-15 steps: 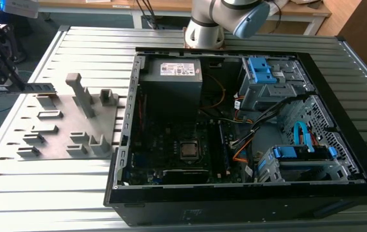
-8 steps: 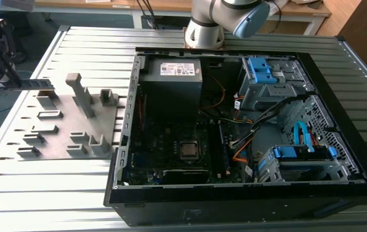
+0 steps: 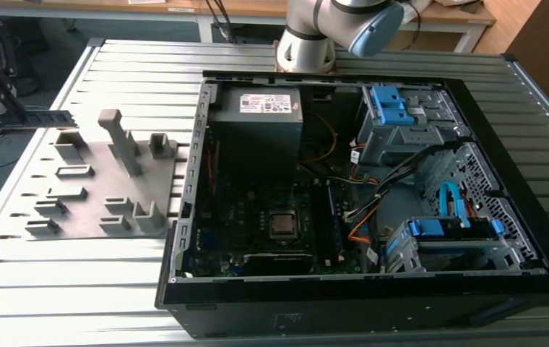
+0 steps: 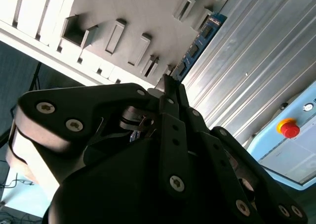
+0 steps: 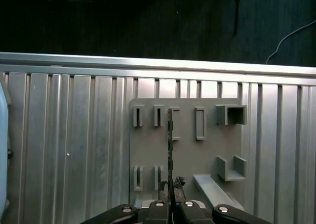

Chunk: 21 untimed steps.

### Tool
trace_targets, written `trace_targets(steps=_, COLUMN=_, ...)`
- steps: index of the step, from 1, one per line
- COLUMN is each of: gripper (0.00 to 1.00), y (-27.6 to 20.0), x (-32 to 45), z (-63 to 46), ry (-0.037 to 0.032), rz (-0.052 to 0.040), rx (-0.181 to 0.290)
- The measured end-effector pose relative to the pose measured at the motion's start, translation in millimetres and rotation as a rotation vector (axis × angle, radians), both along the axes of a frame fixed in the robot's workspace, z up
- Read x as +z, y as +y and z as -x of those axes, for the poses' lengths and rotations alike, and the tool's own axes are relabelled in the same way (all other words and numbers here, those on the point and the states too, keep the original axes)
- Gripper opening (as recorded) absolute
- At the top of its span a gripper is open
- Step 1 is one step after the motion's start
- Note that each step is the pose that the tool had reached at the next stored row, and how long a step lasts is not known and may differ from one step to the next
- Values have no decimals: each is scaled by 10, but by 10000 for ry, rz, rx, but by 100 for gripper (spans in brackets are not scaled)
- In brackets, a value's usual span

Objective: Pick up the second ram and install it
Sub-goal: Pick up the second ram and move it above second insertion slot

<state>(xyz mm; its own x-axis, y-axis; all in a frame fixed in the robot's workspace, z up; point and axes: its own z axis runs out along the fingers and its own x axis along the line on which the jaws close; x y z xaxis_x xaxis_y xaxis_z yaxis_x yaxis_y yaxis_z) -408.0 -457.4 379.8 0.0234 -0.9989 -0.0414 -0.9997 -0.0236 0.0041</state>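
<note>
Gripper (image 5: 171, 189) found clamped on the second ram (image 4: 200, 38), jaws closed flat against the stick's two faces. The blue-green board with its dark chips juts out past the fingertips. In the first wrist view the stick appears edge-on as a thin dark line running out from the gripper over the grey fixture plate (image 5: 207, 145), between two columns of the plate's slots. In the exterior view the stick is held level at the exterior view's left edge, over the far side of the plate. It is well apart from the open computer case (image 3: 371, 289), which lies on its side to the exterior view's right on the ribbed aluminium bench (image 3: 63, 282). The motherboard (image 3: 255, 210) is exposed inside the case, with the processor socket (image 3: 282, 224) near its middle. A red stop button (image 4: 289, 129) sits beyond the bench edge in the second wrist view.
</note>
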Motion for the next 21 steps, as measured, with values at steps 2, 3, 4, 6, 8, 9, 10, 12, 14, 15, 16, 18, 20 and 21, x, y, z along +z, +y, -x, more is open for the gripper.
trace_targets(steps=2, gripper=14, y=0, x=0, z=0, ry=0, rz=0, rx=0)
trace_targets(steps=3, gripper=14, y=0, x=1, z=0, ry=2, rz=1, rx=0)
trace_targets(steps=4, gripper=14, y=0, x=3, z=-3, ry=3, rz=1, rx=1)
trace_targets(steps=6, gripper=14, y=0, x=2, z=-50, ry=5, rz=2, rx=1)
trace_targets(steps=8, gripper=14, y=0, x=1, z=-129, ry=11, rz=1, rx=0)
trace_targets(steps=9, gripper=14, y=0, x=2, z=-175, ry=19, rz=2, rx=1)
trace_targets(steps=10, gripper=14, y=0, x=2, z=-219, ry=25, rz=2, rx=-1)
trace_targets(steps=12, gripper=14, y=0, x=1, z=-309, ry=38, rz=1, rx=0)
trace_targets(steps=14, gripper=14, y=0, x=2, z=-403, ry=56, rz=1, rx=0)
trace_targets(steps=15, gripper=14, y=0, x=1, z=-448, ry=63, rz=0, rx=0)
trace_targets(steps=16, gripper=14, y=0, x=1, z=-493, ry=72, rz=1, rx=0)
trace_targets(steps=18, gripper=14, y=0, x=1, z=-583, ry=90, rz=1, rx=-1)
trace_targets(steps=20, gripper=14, y=0, x=1, z=-677, ry=109, rz=1, rx=0)
trace_targets(steps=21, gripper=14, y=0, x=1, z=-722, ry=117, rz=1, rx=1)
